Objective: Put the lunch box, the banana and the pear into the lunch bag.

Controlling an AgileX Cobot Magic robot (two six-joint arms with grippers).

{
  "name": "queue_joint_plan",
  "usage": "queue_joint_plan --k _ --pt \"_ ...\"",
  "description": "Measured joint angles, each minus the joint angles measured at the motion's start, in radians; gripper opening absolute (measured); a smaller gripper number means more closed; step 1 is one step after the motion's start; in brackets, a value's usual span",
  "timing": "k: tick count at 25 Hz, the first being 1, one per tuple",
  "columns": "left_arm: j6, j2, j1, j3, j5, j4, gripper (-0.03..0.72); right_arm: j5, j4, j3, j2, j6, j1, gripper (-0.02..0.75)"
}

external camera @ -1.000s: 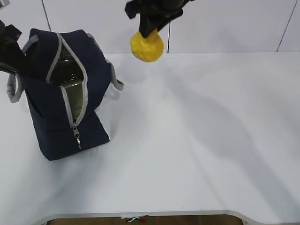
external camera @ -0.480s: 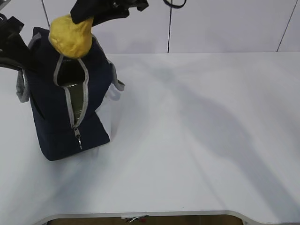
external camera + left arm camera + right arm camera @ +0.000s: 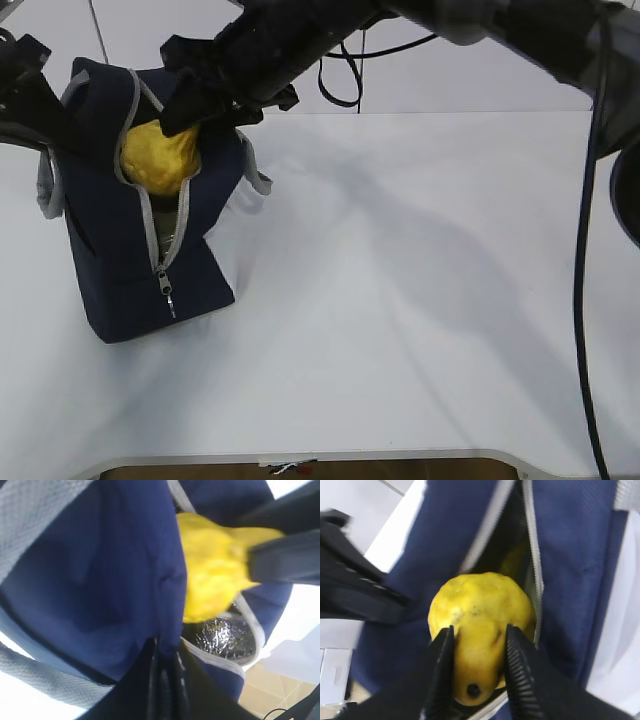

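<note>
The navy lunch bag [image 3: 110, 260] stands at the left of the table with its grey zipper open at the top. My right gripper [image 3: 185, 115] reaches across and is shut on the pear [image 3: 160, 157], which sits partly inside the bag's mouth. In the right wrist view the fingers [image 3: 442, 660] clamp the pear [image 3: 480, 605] by its narrow neck. My left gripper [image 3: 167, 652] is shut on the bag's fabric [image 3: 100, 580] beside the opening. A yellow patch [image 3: 514, 560] shows deeper in the bag; I cannot tell what it is. The lunch box is hidden.
The bag's silver lining [image 3: 225, 635] shows below the pear. A grey strap handle [image 3: 255, 180] hangs on the bag's right side. The white table [image 3: 420, 300] stretches to the right, with its front edge near the bottom. A black cable [image 3: 590, 250] hangs at the right.
My right gripper has carried the pear leftward from above the table to over the bag, then down into its open mouth. The left gripper has kept its hold on the bag.
</note>
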Motion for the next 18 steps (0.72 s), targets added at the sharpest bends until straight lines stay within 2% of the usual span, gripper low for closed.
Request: queue_joint_plan --k 3,5,9,11,15,18 --pt "0.000 0.000 0.000 0.000 0.004 0.000 0.009 -0.004 -0.006 0.000 0.021 0.005 0.000 0.272" --pt "0.000 0.000 0.000 0.000 0.004 0.000 0.009 -0.004 -0.006 0.000 0.027 0.012 0.000 0.323" --pt "0.000 0.000 0.000 0.000 0.008 0.000 0.009 -0.004 0.023 0.000 0.027 0.025 0.000 0.536" --pt "0.000 0.000 0.000 0.000 0.008 0.000 0.009 -0.002 0.043 0.000 0.023 0.029 0.000 0.588" --pt "0.000 0.000 0.000 0.000 0.008 0.000 0.009 0.002 0.054 -0.027 0.001 0.024 -0.001 0.575" --pt "0.000 0.000 0.000 0.000 0.008 0.000 0.009 0.003 0.009 -0.076 -0.027 0.005 -0.005 0.547"
